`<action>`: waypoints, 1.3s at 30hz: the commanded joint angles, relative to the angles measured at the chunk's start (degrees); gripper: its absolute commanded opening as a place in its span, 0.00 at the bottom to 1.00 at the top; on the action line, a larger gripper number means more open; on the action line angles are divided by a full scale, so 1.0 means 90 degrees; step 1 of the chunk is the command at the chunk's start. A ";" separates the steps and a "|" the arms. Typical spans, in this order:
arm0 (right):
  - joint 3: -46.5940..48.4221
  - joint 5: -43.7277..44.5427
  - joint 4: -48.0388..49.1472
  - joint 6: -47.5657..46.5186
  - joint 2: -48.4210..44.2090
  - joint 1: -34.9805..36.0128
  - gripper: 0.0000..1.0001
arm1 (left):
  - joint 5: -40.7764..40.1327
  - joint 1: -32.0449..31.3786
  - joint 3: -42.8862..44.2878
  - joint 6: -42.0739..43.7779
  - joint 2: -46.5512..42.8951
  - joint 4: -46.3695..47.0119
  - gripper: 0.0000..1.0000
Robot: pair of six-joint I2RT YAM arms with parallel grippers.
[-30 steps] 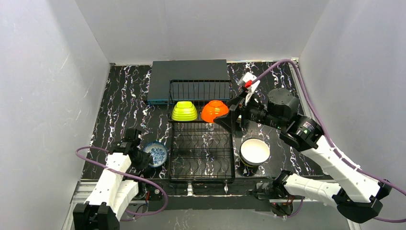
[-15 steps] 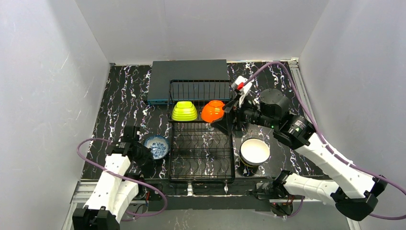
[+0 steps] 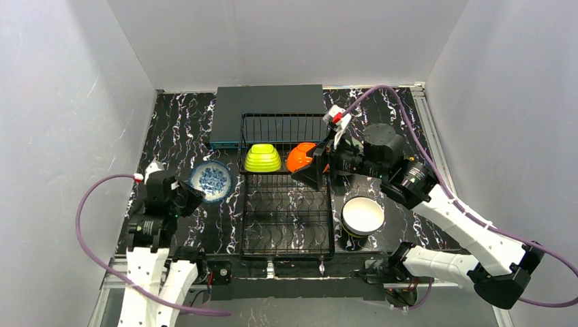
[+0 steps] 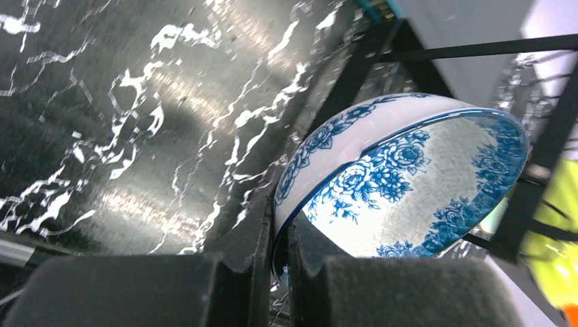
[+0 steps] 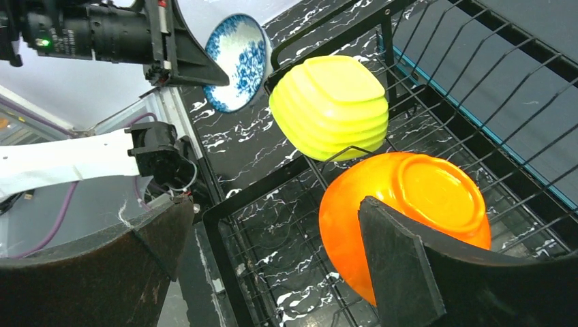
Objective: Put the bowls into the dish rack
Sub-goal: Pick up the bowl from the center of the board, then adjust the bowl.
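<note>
Beside the black wire dish rack (image 3: 286, 225), a blue-floral bowl (image 4: 409, 177) is clamped by the left gripper (image 4: 279, 266), the right gripper (image 5: 272, 245) spread empty.

Top view: above and behind my bases, looking down, far enough for the whole table (image 3: 178, 129).
Left wrist view: just behind my left fingers (image 4: 136, 293), tight on the blue-white bowl (image 4: 409, 184).
Right wrist view: past my right fingers (image 5: 409, 272), close over the dish rack (image 5: 327, 34), facing leftward.
Shared: that bowl (in all three).
</note>
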 commanded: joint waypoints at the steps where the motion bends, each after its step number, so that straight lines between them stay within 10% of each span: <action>1: -0.0028 -0.0312 0.0681 0.0300 0.0087 0.0006 0.99 | 0.0332 0.0025 0.0536 0.0504 -0.0572 0.0594 0.00; 30: -0.0024 -0.0850 0.2408 0.1797 0.0632 0.0008 0.99 | 0.2634 -0.0106 0.3087 0.0425 0.1263 0.1696 0.00; 39: 0.0259 -0.0191 0.2346 0.1987 0.0777 0.0006 0.99 | 0.1019 -0.2106 0.3868 0.0794 0.2447 0.1480 0.00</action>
